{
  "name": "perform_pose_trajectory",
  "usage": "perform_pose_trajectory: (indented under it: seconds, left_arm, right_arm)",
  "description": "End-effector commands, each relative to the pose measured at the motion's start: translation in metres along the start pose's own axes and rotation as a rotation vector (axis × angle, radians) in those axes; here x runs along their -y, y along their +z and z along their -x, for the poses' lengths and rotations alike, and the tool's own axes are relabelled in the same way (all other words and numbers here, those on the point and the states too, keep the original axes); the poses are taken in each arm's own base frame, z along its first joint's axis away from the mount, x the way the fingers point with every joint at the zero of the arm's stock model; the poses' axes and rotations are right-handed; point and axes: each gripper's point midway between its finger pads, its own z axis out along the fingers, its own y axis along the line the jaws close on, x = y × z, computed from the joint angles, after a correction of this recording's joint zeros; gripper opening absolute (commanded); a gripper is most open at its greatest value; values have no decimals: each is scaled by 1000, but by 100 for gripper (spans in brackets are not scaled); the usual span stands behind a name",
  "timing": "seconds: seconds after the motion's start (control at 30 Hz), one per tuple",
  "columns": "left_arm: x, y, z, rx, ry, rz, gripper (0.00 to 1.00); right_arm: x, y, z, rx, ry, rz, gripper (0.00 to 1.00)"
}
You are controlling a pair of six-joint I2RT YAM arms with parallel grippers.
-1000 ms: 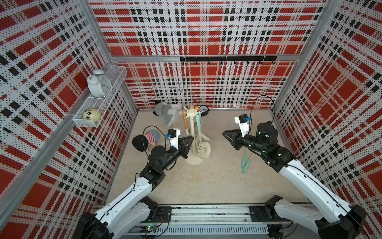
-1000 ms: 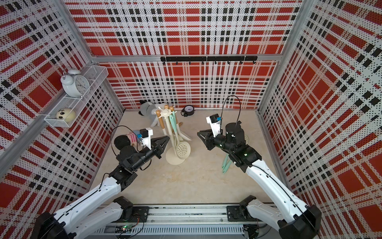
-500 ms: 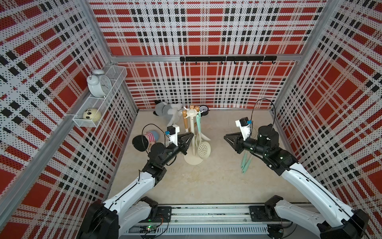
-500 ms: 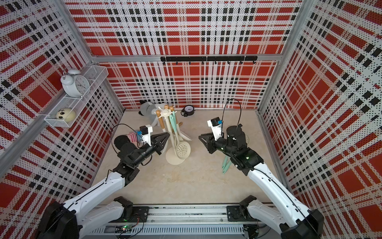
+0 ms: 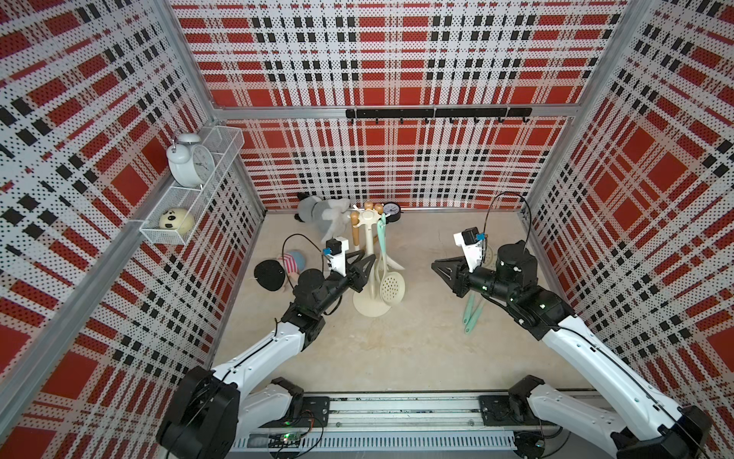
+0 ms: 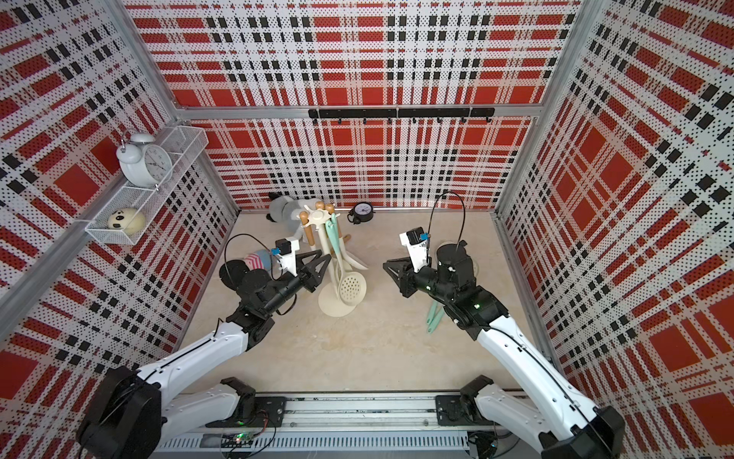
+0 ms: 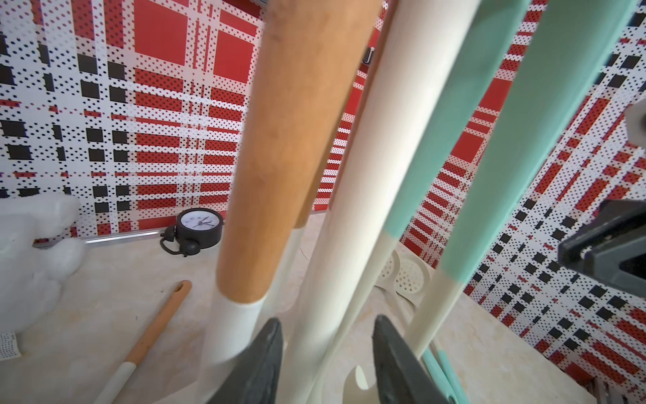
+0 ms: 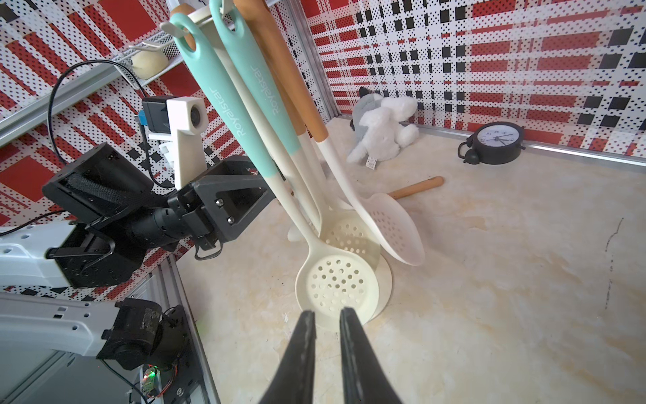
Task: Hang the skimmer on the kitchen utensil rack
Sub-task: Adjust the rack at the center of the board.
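Hanging from rack (image 5: 364, 309) prong by teal handle loop was skimmer (image 8: 337, 284), head down by base disc. Left gripper (image 7: 327, 335) jaws stood apart, straddling rack pole, gap visible either side. Right gripper (image 8: 327, 314) was nearly closed, empty, apart from rack, pointing at skimmer. Teal utensil (image 5: 470, 314) lay on floor under right arm.

two alarm clocks (image 5: 190, 165) (image 5: 391, 211), one utensil rack (image 5: 365, 308), seemingly five hanging utensils (image 5: 392, 287), and two claws (image 5: 367, 255) (image 5: 434, 263).
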Motion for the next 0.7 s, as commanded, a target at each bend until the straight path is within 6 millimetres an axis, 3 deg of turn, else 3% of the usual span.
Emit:
perform_pose_trajectory:
  seconds: [0.0,0.2,0.33,0.43,0.67]
  left_arm:
    - [3,10,12,31,32,-1,47]
    - [6,24,8,10,39,-29,46]
    - [9,30,0,-7,37,-49,37]
    - [9,27,-3,-6,37,-39,21]
    - [12,22,17,61,78,41,6]
  right_arm:
    - [-2,-3,-1,3,5,9,18]
    - [-2,-5,-4,-3,6,10,17]
    - [-2,-6,-6,-8,6,8,17]
    - [-1,-7,-7,-9,3,0,16]
    - [1,-5,-10,-15,3,-6,16]
